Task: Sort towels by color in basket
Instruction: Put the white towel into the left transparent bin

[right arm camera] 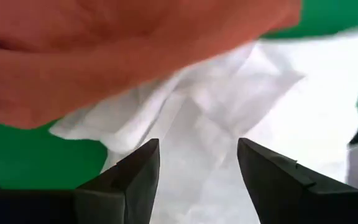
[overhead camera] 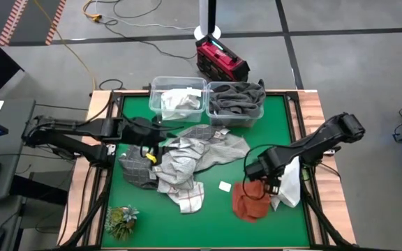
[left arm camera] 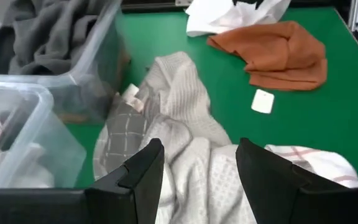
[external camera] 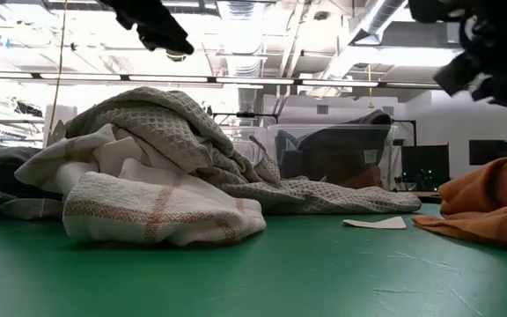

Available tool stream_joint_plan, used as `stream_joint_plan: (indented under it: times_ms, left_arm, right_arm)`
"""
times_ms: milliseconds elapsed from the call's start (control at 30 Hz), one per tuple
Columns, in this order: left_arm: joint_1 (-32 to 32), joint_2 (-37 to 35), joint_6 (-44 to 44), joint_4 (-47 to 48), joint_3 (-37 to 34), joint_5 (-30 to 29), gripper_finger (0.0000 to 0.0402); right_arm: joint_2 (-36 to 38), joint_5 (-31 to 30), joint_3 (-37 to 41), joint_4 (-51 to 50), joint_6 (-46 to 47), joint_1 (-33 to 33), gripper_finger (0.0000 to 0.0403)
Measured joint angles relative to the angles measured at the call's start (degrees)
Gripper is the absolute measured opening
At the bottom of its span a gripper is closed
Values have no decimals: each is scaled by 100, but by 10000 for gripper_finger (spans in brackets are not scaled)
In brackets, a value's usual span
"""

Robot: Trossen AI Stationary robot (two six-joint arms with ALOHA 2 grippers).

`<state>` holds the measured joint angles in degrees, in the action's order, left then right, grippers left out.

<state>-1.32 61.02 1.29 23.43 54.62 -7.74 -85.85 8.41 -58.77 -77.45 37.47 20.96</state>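
Towels scattered over the green desk and in two bins. Central heap of white-and-grey checked towels spread across the middle, a pale waffle-weave one draped toward the bins, a red-lined white one at the near edge of the heap. Dark grey towel at the heap's left side, partly under the left arm. Rust orange towel crumpled at the right front, touching a white towel lying just beside it toward the right edge. Small white tag alone on the green between heap and orange cloth.

Two clear bins side by side along the far edge: left bin holding white cloth, right bin filled with dark grey towels.

Left claw over the left part of the heap, fingers spread wide in the left wrist view, nothing between them, checked cloth below. Right claw low over the seam between orange and white towels, fingers likewise parted wide with white cloth showing in the gap, nothing gripped.

Small green plant at the front left corner, well apart from the towels. Red case on the floor beyond the desk.
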Motion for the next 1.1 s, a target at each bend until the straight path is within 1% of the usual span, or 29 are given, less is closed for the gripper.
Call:
stream_joint_plan:
  times_ms: [167, 267, 367, 467, 500, 567, 633, 733, 767, 800, 833, 967, 1033, 1100]
  left_arm:
    - [-188, -1, -2, 60, -27, -3, 189]
    - [-243, 43, 224, 60, -27, -3, 189]
    - [-254, 40, 540, 49, -27, -25, 189]
    - [-254, -13, 736, -43, -27, -65, 189]
    - [-254, -39, 775, -70, -27, -67, 189]
    - [-254, -123, 809, -21, -30, -66, 189]
    - [-254, -254, 803, 7, -30, -64, 189]
    - [-254, -512, 737, 65, -30, -50, 189]
    - [-254, -609, 703, 83, -30, -44, 189]
    - [-254, -713, 680, 117, -30, -44, 189]
    - [-253, -801, 662, 141, -30, -44, 189]
    - [-252, -1074, 628, 235, -30, -55, 189]
    - [-252, -1143, 656, 317, -30, -148, 189]
    - [-252, -1186, 758, 301, -74, -205, 189]
  right_arm:
    - [-157, 137, 359, 240, 405, 254, 245]
    - [-161, 136, 727, 853, 596, 372, 245]
    - [-161, -82, 1144, 1439, 618, 447, 244]
    - [-161, -208, 1427, 1714, 632, 449, 232]
    - [-161, -214, 1479, 1732, 629, 449, 222]
    - [-161, -265, 1505, 1731, 627, 456, 188]
    - [-152, -275, 1501, 1749, 625, 451, 137]
    - [-89, -273, 1409, 1753, 568, 439, 45]
    - [-38, -273, 1330, 1723, 498, 425, 26]
    - [24, -273, 1222, 1694, 468, 397, 19]
    - [125, -338, 1113, 1671, 454, 368, 21]
    - [645, -1125, 521, 1475, 287, 190, 38]
    - [905, -1663, 153, 1426, 79, 31, 35]
    - [1133, -2306, -169, 1651, -325, -166, 25]
